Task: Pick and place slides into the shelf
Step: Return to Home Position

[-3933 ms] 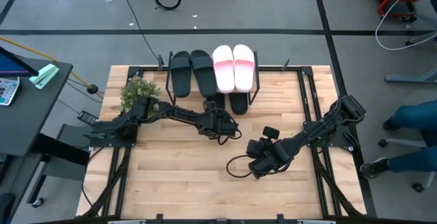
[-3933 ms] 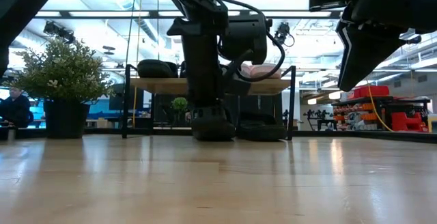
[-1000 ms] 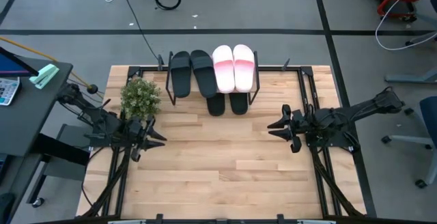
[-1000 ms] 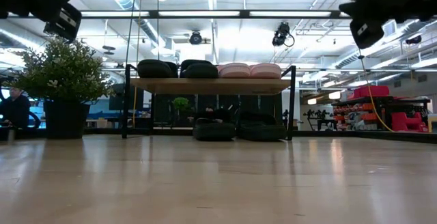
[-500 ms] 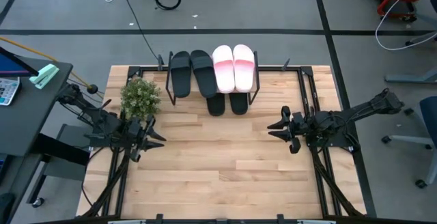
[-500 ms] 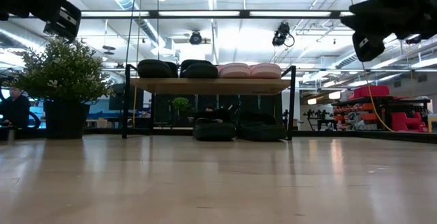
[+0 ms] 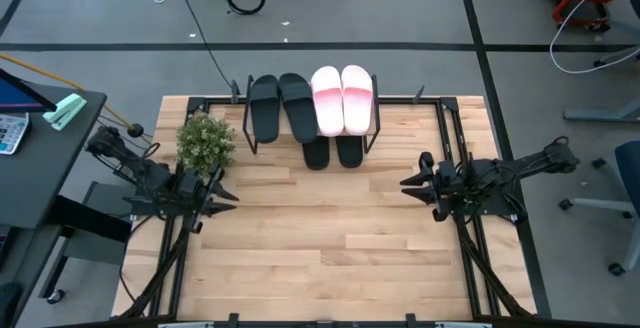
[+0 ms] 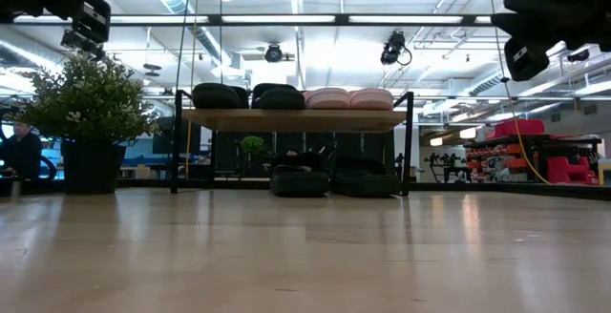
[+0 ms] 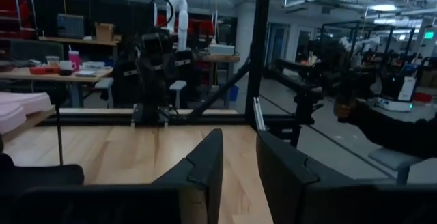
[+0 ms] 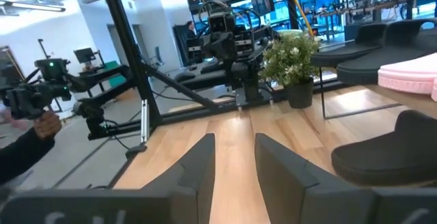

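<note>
Left hand (image 7: 224, 190) and right hand (image 7: 412, 185) hover narrowly parted, holding nothing

Four slides (image 7: 328, 99) sit atop the shelf (image 8: 291, 119), two black slides (image 7: 333, 152) underneath.

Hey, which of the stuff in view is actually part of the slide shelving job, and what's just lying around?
Part of the job:
shelf
black pair on top
pink-and-white pair on top
black pair underneath
left gripper and right gripper, parked at the table's sides

Just lying about:
potted plant
teal item on the side desk
</note>
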Available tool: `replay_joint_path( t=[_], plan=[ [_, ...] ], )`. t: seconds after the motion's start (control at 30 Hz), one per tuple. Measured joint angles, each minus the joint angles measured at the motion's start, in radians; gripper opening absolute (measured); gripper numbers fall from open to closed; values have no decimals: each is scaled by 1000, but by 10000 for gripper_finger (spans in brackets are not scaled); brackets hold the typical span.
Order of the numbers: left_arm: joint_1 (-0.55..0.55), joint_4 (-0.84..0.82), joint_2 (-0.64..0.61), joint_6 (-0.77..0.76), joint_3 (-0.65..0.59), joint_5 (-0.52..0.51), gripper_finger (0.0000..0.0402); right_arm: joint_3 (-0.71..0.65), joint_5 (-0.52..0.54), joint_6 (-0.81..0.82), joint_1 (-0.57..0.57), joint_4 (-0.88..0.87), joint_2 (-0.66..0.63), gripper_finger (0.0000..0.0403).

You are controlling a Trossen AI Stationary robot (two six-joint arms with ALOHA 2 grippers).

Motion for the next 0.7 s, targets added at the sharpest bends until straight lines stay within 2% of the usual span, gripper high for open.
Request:
replay_joint_path(
  t=[0.2, 0.3, 0.5, 0.7],
  plan=[
    [0, 146, -16, 12, -105, 0, 90, 0, 0, 1, 0, -28, -36, 110],
    [0, 166, -15, 23, -106, 0, 86, -5, 1, 15, 0, -19, -27, 110],
    [0, 115, -21, 19, -106, 0, 89, -73, 23, 31, 0, 11, -26, 110],
    [0, 35, -20, -43, -106, 0, 96, -73, 40, 65, 2, -103, -26, 110]
  ],
)
